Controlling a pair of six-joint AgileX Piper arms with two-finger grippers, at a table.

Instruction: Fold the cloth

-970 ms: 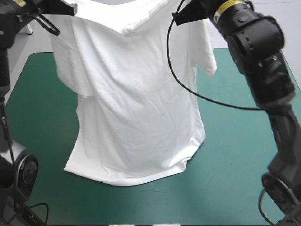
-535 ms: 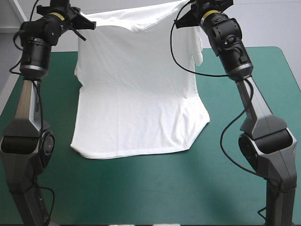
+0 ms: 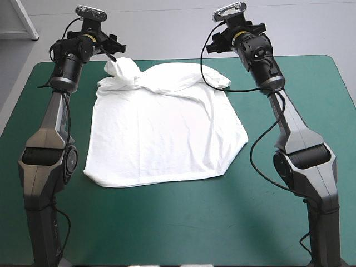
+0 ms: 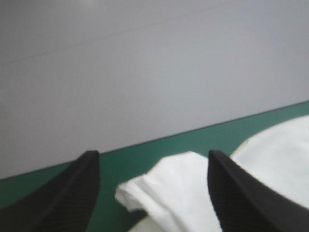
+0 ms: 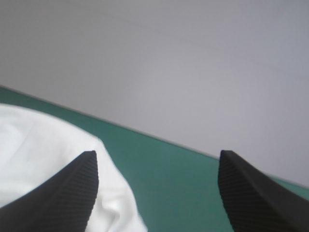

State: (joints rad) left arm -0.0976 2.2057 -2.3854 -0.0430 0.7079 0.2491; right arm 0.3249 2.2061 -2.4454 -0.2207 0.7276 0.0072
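**Q:** Near side first. Where does the T-shirt (image 3: 164, 133) lie?

**A:** On the bench (image 3: 278, 222), on the teal-green cover, roughly centred. The hem (image 3: 156, 179) points toward the near edge and lies flat, a single spread as far as I can see. The body panel beyond it is mostly smooth, with a few shallow creases.

**Q:** And farther back?

**A:** The shoulder end is untidy. A bunched lump (image 3: 123, 71) of cloth sits at the corner on the left arm's side. On the other side a sleeve (image 3: 218, 79) is doubled back on itself. The collar line between them is rumpled.

**Q:** Tools?

**A:** Left tool (image 4: 152, 153): fingers apart, nothing between them, raised at the far edge, the lump just below and ahead of it. Right tool (image 5: 158, 152): fingers apart too, empty, over the far edge beside the shirt's corner. Neither touches the cloth.

**Q:** Progress?

**A:** My judgement is that the laying-out is largely done and the folding is not begun. I see no deliberate fold, only the accidental sleeve overlap. Still to do: flatten the shoulder end, then make every fold. This is early in the task.
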